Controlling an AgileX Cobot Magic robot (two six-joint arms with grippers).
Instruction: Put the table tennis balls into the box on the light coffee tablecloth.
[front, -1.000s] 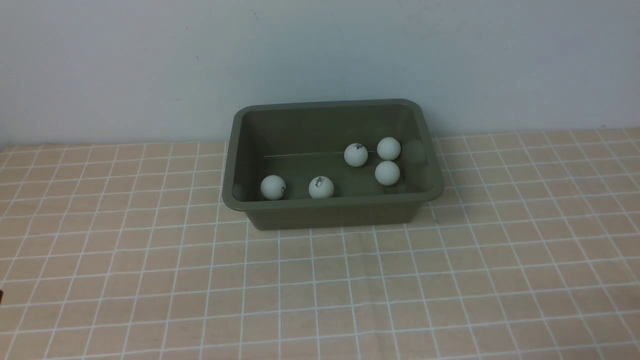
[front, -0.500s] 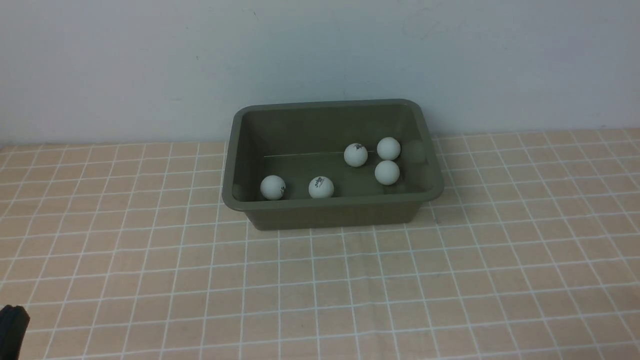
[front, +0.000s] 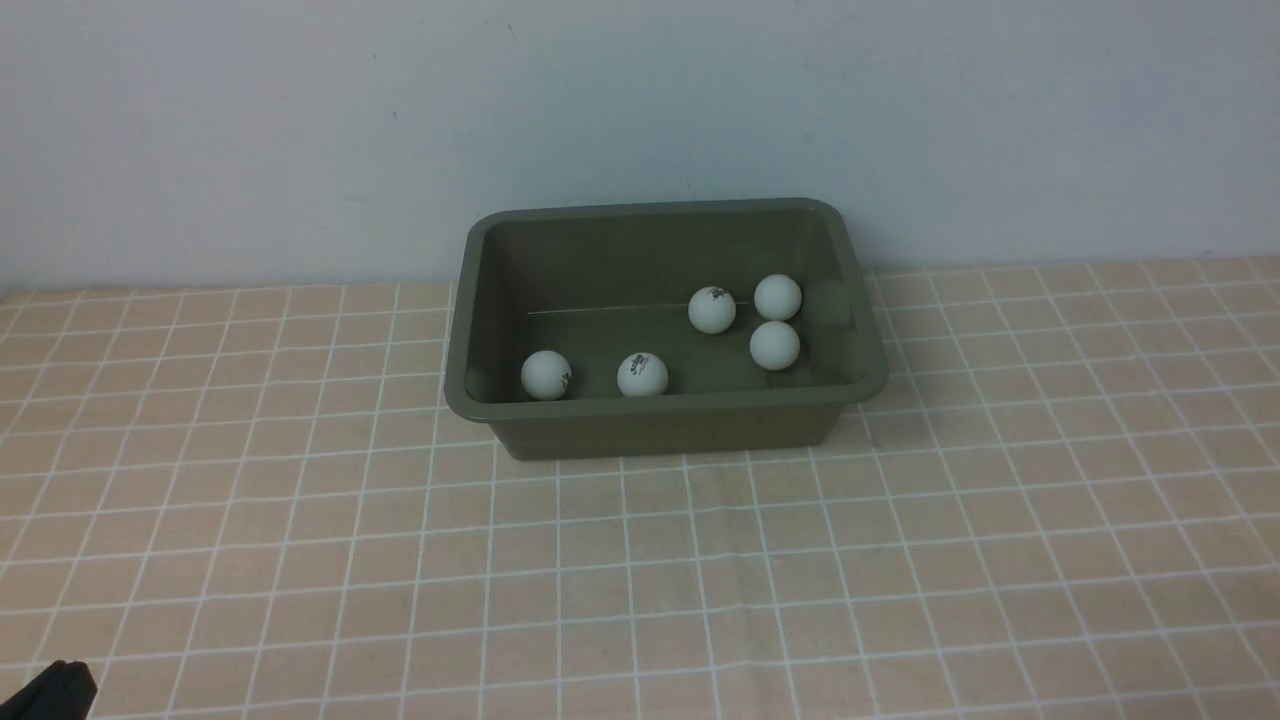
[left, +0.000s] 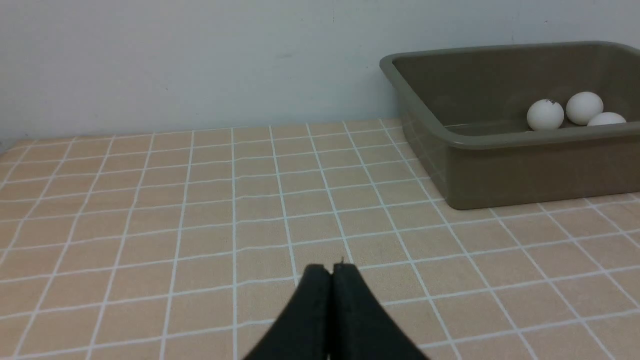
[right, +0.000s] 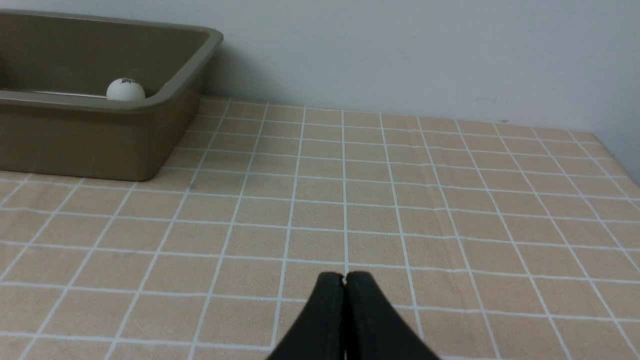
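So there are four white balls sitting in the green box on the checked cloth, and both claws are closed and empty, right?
Not quite: the front view shows five balls in the green box, not four. The rest holds: it sits on the checked cloth, and the left gripper and right gripper are closed and empty.

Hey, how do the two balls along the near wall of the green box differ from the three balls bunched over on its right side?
The two near-wall balls sit apart from each other against the box's front wall; the three right-side balls cluster close together farther back. Both near-wall balls show a dark logo; in the cluster only the leftmost shows one. All five are white, look alike in size, and lie inside the box.
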